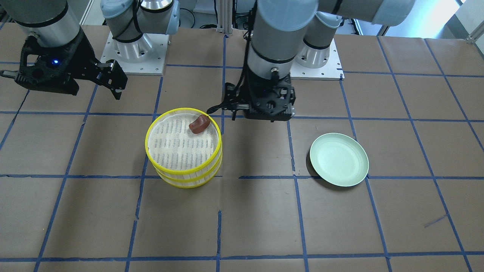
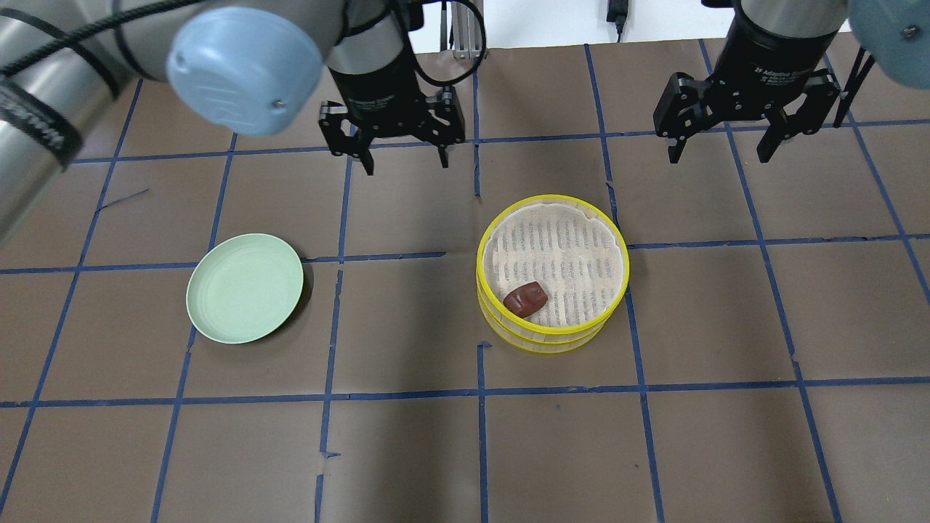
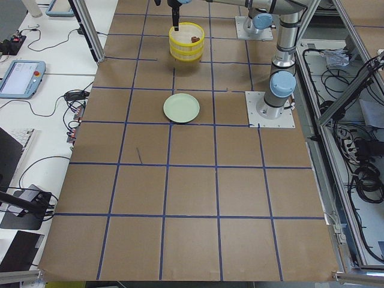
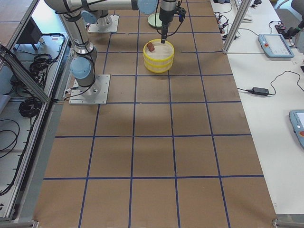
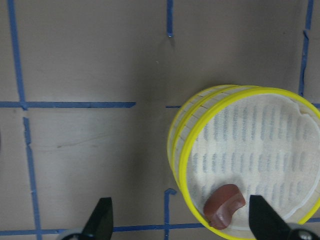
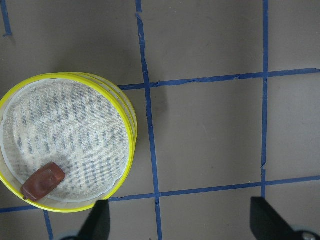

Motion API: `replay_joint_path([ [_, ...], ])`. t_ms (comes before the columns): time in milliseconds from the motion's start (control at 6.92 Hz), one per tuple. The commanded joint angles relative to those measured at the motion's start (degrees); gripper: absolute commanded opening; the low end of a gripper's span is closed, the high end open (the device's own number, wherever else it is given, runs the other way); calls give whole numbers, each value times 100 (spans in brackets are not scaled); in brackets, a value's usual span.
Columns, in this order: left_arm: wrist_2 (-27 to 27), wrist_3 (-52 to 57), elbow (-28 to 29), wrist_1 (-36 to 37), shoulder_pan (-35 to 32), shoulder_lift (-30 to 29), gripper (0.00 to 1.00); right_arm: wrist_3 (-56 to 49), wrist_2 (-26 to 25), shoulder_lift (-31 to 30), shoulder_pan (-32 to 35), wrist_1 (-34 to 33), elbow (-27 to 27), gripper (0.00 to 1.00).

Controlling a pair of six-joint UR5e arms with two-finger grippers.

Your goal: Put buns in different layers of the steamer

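Note:
The steamer [image 2: 488, 290] stands as two stacked layers with yellow rims at the table's middle. The dark reddish-brown bun [image 2: 525, 298] lies on the top layer's white floor, near the rim on the robot's side; it also shows in the left wrist view [image 5: 224, 205] and the right wrist view [image 6: 43, 181]. The white bun is hidden. My left gripper [image 2: 405, 161] is open and empty, above the table beyond the steamer and to its left. My right gripper [image 2: 721, 154] is open and empty, beyond the steamer and to its right.
A pale green plate [image 2: 245, 287] lies empty on the table to the left of the steamer. The brown table surface [image 2: 465, 450] carries a grid of blue tape. Both arm bases [image 1: 136, 56] stand at the robot's edge.

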Motion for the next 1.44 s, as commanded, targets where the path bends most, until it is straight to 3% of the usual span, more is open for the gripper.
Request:
replay_joint_path([
  [0, 308, 1418, -672, -199, 959, 735, 97, -57, -1, -15, -72, -59, -11, 100],
  [289, 380, 1739, -729, -16, 1393, 879, 100, -127, 7, -15, -81, -59, -2, 100],
  [578, 661, 1722, -773, 12, 1351, 879, 100, -347, 34, -15, -72, -59, 7, 100],
  [1300, 662, 1696, -791, 12, 1315, 870, 100, -277, 16, -15, -55, -59, 7, 100],
])
